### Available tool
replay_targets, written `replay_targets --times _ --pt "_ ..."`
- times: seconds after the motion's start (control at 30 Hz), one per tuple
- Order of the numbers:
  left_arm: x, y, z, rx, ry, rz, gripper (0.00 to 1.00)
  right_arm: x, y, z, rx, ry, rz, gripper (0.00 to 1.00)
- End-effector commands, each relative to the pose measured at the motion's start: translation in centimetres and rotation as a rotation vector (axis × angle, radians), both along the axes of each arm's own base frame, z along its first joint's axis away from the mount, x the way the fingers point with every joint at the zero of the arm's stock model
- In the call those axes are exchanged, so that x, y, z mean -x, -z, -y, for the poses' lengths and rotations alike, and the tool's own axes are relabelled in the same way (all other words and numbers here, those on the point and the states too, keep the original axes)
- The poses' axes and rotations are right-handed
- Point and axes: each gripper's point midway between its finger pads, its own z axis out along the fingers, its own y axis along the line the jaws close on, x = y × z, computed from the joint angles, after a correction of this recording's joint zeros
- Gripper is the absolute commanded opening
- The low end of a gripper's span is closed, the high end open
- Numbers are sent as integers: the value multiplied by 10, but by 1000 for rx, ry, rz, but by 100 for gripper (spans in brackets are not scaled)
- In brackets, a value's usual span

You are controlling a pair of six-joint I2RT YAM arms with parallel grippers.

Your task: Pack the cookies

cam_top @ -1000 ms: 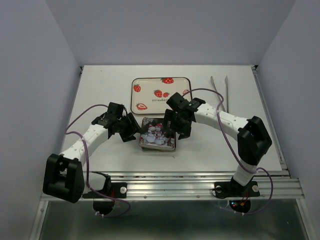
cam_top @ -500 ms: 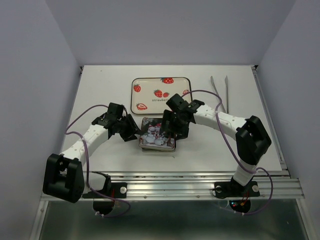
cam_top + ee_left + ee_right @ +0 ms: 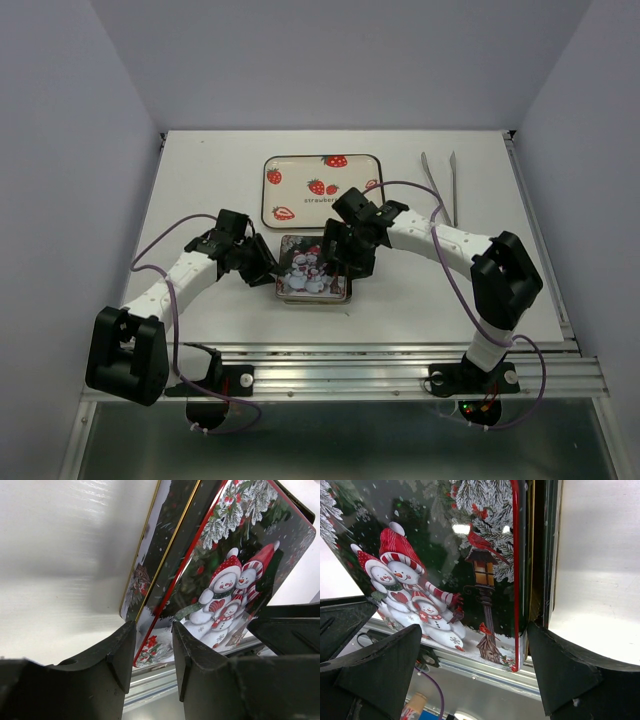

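A square tin [image 3: 312, 272] with a snowman lid [image 3: 235, 570] sits on the worktop [image 3: 200, 170] at mid-width, closer to the near edge than to the far one, and both arms reach in to it from either side. The left gripper [image 3: 268, 268] is at the tin's left edge; in its wrist view the left gripper [image 3: 152, 627] has its jaws drawn close together, with the lid's red-rimmed corner in the narrowing gap, not yet pinched, and the lid tilted off the gold-rimmed base [image 3: 155, 540]. The right gripper [image 3: 338, 258] is at the tin's far right side; its wrist view shows the right gripper [image 3: 475, 630] with jaws spread wide, the lid [image 3: 445, 540] lying between them. The cookies cannot be seen in any view, since the lid hides the tin's inside. A strawberry-printed tray [image 3: 300, 190] lies just behind the tin, and tweezers [image 3: 440, 185] rest near the far right corner.
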Motion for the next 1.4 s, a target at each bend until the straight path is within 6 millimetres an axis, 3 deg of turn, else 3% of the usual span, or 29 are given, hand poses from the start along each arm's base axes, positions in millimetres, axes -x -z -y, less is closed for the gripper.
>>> replay_targets --times 0.0,0.63,0.93,1.1,1.13,1.17,1.23,1.27,1.33,1.37 --pt "2 -2 3 8 30 12 45 -11 -12 -8 -42 14 47 92" --pt "-3 -10 20 33 70 19 41 -23 -27 10 26 44 118 92" --pt "-19 -20 17 -21 70 51 40 -20 -23 26 104 73 112 92" --pt "-18 -23 5 -89 44 34 56 -29 -30 29 135 55 154 93" --pt "-19 -26 4 -91 43 41 62 -32 -34 28 138 53 167 93" --pt "-22 -34 4 -92 33 52 82 -35 -36 32 164 37 185 93" --pt "-28 -44 3 -103 29 78 89 -47 -56 29 165 38 237 93" --pt "-34 -55 3 -106 25 96 99 -51 -57 34 203 20 258 92" --pt "-44 -66 4 -113 15 125 99 -61 -66 35 225 20 298 87" --pt "-55 -82 6 -106 8 164 99 -69 -79 30 210 17 332 77"
